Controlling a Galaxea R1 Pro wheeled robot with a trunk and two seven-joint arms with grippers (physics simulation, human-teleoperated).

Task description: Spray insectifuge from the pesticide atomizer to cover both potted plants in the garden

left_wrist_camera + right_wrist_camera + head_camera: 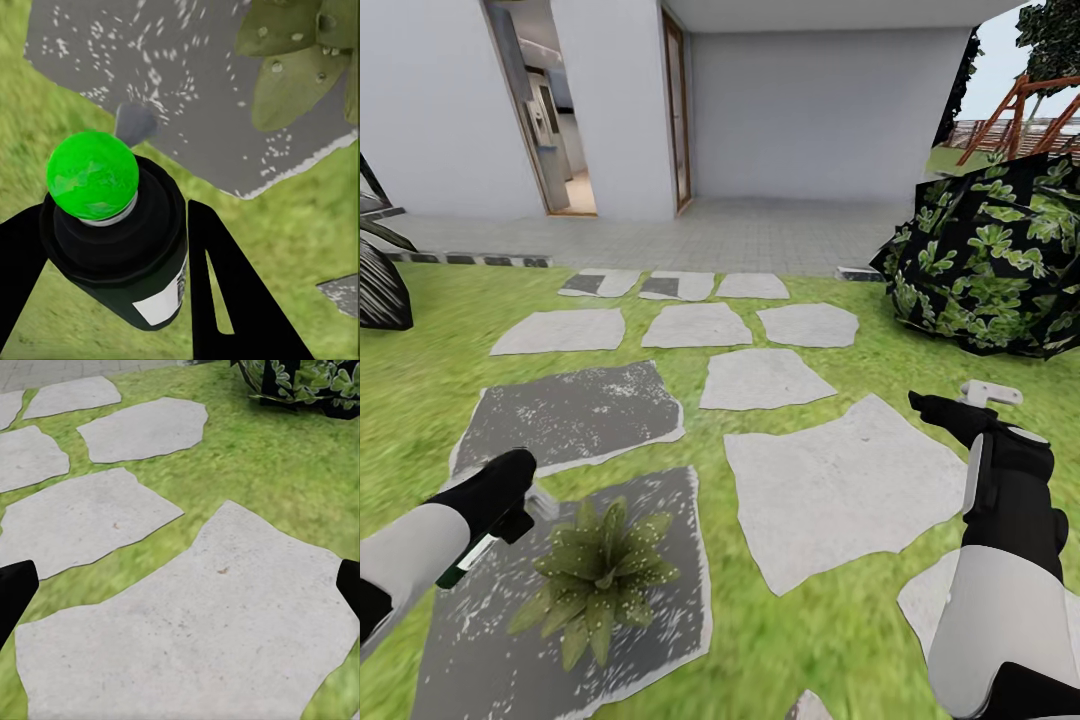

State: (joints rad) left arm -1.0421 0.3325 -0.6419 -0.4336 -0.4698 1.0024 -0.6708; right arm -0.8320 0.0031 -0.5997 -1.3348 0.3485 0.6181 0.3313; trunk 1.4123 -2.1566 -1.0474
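My left gripper (pixel 510 505) is shut on the pesticide atomizer (pixel 465 562), a dark green-black bottle with a white label. In the left wrist view the atomizer (pixel 120 247) shows a bright green round top, with black fingers (pixel 232 300) on both sides of its body. Just right of that gripper, one potted plant (pixel 600 578), a low rosette of pale-speckled green leaves, stands on a dark grey speckled slab (pixel 480 650). Its leaves (pixel 300 75) lie just ahead of the bottle. My right gripper (pixel 945 408) hovers open over a pale stepping stone (pixel 187 615) in the garden, holding nothing.
Pale stepping stones (pixel 760 378) lead over grass to a paved patio (pixel 710 235) and a white house with an open doorway (pixel 555 130). A round dark shrub (pixel 990 260) stands at the right. A dark striped plant (pixel 380 285) is at the left edge.
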